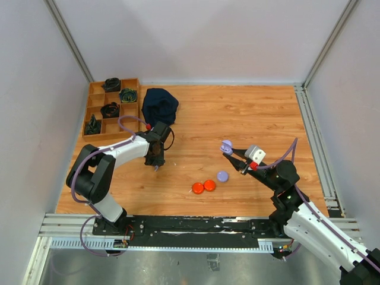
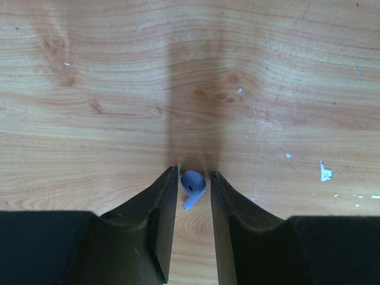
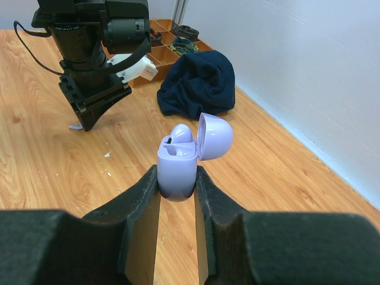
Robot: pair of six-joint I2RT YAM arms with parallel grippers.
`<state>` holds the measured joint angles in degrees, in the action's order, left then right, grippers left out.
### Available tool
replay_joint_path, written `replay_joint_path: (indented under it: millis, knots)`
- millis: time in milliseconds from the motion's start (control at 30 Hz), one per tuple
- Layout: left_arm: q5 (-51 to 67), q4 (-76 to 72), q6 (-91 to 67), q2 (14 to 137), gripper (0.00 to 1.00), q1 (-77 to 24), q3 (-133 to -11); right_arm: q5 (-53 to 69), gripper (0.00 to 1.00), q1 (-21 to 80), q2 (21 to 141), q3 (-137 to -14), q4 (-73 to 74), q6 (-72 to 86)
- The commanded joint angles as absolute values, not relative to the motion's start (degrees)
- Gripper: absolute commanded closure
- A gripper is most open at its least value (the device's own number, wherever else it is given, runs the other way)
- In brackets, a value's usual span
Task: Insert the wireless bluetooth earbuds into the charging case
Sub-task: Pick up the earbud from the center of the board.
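Note:
My left gripper (image 1: 156, 165) points down at the wooden table (image 1: 237, 119), left of centre. Its jaws (image 2: 195, 174) are part open around a small lavender earbud (image 2: 192, 183) at the fingertips, stem down. The right wrist view shows the earbud stem (image 3: 75, 126) poking out beside that gripper (image 3: 89, 122). My right gripper (image 1: 229, 151) is shut on the lavender charging case (image 3: 177, 166), held upright above the table with its lid (image 3: 215, 135) open. One lavender earbud (image 3: 181, 133) sits in the case. The case also shows in the top view (image 1: 226, 145).
Two orange discs (image 1: 203, 186) and a lavender disc (image 1: 222, 176) lie between the arms. A dark blue cloth (image 1: 160, 105) lies at the back, beside a wooden compartment tray (image 1: 97, 113) holding dark items. White walls close in at the back, left and right.

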<state>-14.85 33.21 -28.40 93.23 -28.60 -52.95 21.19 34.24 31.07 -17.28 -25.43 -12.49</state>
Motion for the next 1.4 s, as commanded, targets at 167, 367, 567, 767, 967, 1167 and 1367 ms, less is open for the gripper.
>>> replay_joint_path:
  millis: [167, 367, 567, 767, 967, 1167, 1367]
  knots:
    - [-11.9, 36.2, -27.1, 95.4, 0.68, -28.1, -51.3, 22.2, 0.94, 34.6, 31.2, -17.8, -27.4, -12.2]
    - [-11.6, 36.9, -26.9, 94.7, 0.68, -28.1, -51.0, 22.9, 0.94, 34.7, 31.3, -17.8, -27.4, -11.8]
    - [-11.3, 37.4, -26.4, 95.0, 0.65, -28.0, -51.3, 22.9, 0.94, 34.7, 31.1, -17.8, -27.3, -11.8]
    - [-11.3, 38.2, -26.0, 94.4, 0.68, -28.0, -51.5, 23.0, 0.94, 34.7, 30.9, -17.6, -27.4, -11.7]
    - [-10.0, 38.4, -25.5, 94.4, 0.74, -28.0, -51.3, 23.1, 0.94, 34.7, 30.9, -17.6, -27.4, -11.6]
    - [-9.9, 38.1, -26.5, 91.8, 0.81, -28.0, -50.9, 23.9, 0.94, 34.7, 31.6, -17.9, -27.5, -11.6]
    - [-8.2, 35.1, -29.2, 86.1, 0.84, -28.1, -50.4, 26.9, 0.94, 34.7, 34.4, -19.1, -28.4, -10.9]
